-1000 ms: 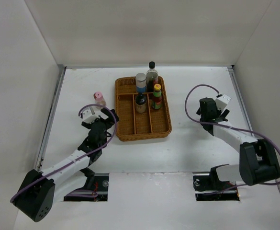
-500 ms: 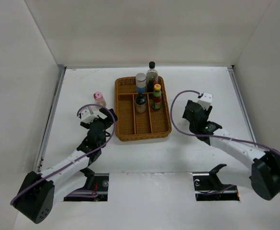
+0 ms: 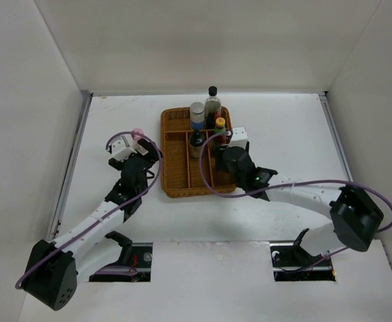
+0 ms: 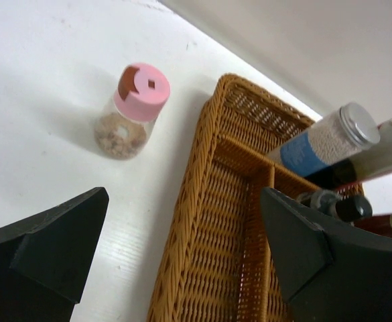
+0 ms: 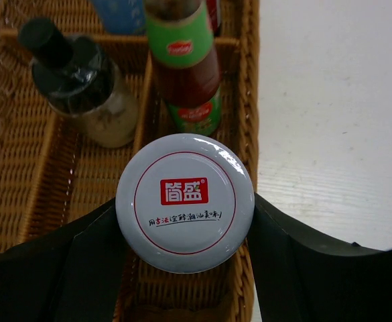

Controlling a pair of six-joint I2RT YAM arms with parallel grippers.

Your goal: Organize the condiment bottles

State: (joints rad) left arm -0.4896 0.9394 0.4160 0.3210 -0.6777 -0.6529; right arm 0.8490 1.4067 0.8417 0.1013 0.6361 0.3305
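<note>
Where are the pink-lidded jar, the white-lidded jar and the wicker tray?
pink-lidded jar (image 4: 141,92): left wrist view, on its lid.
white-lidded jar (image 5: 184,201): right wrist view, centre of its lid.
wicker tray (image 3: 175,164): top external view, bare left compartment.

Left tray (image 3: 165,161) compartments free (bottles (image 3: 197,115) rightward)

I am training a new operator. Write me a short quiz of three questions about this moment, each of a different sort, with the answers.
1. True or false: the pink-lidded jar stands inside the wicker tray.
2. Multiple choice: what does the right gripper hold? A) the white-lidded jar B) a spoon C) nothing
3. Fill in the gap: the left gripper is ____ (open or shut).

Key
1. False: the pink-lidded jar stands on the table, beside the wicker tray.
2. A
3. open
</note>
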